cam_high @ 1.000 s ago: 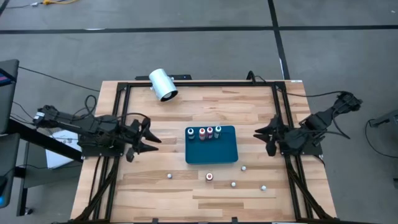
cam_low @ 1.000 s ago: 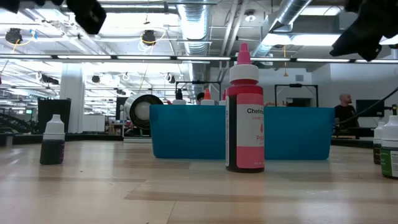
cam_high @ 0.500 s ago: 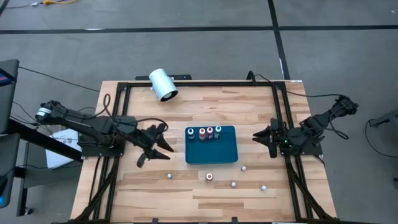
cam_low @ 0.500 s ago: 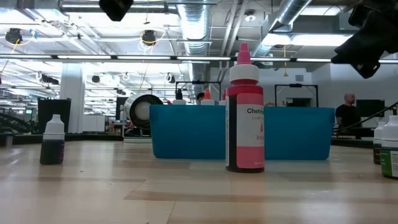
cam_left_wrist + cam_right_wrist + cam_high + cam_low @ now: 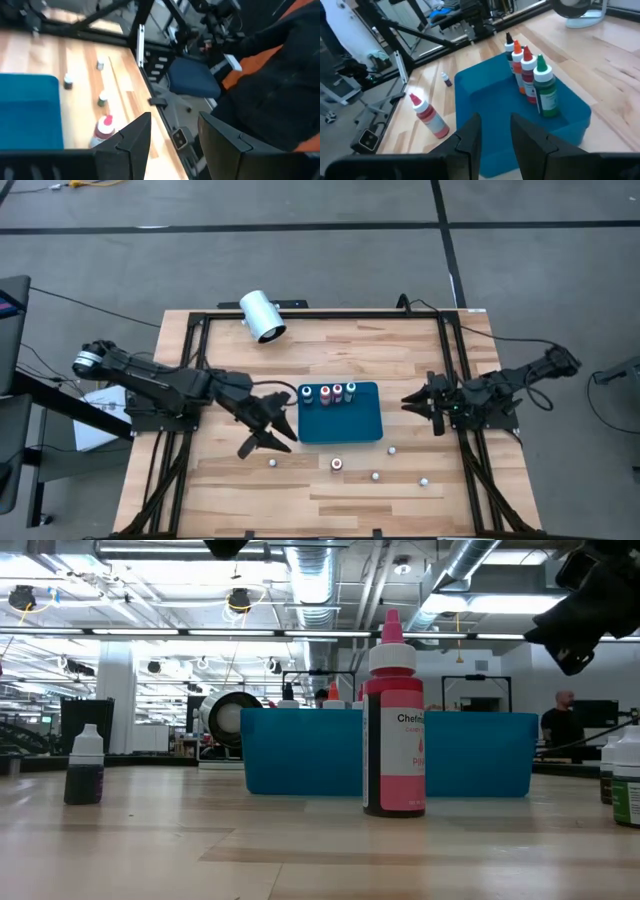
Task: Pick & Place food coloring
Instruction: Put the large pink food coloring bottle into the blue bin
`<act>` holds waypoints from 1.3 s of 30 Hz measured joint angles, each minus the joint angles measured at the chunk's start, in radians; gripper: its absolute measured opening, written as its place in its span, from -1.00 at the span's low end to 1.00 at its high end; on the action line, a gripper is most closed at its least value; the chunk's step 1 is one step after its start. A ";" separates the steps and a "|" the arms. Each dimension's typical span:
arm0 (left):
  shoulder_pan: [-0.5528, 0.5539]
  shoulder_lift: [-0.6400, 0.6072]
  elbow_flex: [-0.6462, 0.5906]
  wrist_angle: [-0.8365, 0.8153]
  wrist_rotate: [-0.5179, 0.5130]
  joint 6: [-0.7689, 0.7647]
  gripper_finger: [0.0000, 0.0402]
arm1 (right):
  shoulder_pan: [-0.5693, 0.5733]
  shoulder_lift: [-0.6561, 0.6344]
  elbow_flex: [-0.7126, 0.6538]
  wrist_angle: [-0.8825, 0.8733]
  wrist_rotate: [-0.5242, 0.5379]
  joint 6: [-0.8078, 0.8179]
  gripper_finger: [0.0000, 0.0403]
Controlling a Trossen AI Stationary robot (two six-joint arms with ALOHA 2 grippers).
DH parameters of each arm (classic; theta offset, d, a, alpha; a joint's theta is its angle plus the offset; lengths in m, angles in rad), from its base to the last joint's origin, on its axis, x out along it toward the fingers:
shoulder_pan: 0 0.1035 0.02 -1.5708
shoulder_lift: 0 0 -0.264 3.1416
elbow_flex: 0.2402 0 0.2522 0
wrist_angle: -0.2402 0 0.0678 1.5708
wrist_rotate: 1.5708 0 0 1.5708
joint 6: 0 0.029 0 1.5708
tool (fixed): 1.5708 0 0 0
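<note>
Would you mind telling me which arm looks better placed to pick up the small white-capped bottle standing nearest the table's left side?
Left, probably: the left gripper, open, hangs well above that white-capped bottle, while the right gripper waits beyond the teal tray.

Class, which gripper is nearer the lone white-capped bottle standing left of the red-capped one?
Left. The left gripper hovers well above the white-capped bottle; the right gripper waits beyond the teal tray.
</note>
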 joint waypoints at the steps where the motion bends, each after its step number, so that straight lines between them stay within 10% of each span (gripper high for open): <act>1: -0.005 0.016 0.018 -0.018 0.002 -0.004 -0.24 | -0.008 -0.006 -0.004 0.001 -0.007 -0.003 -0.54; 39: -0.021 0.515 0.300 -0.160 0.017 -0.042 -0.24 | -0.107 -0.114 -0.069 0.023 -0.107 0.036 -0.54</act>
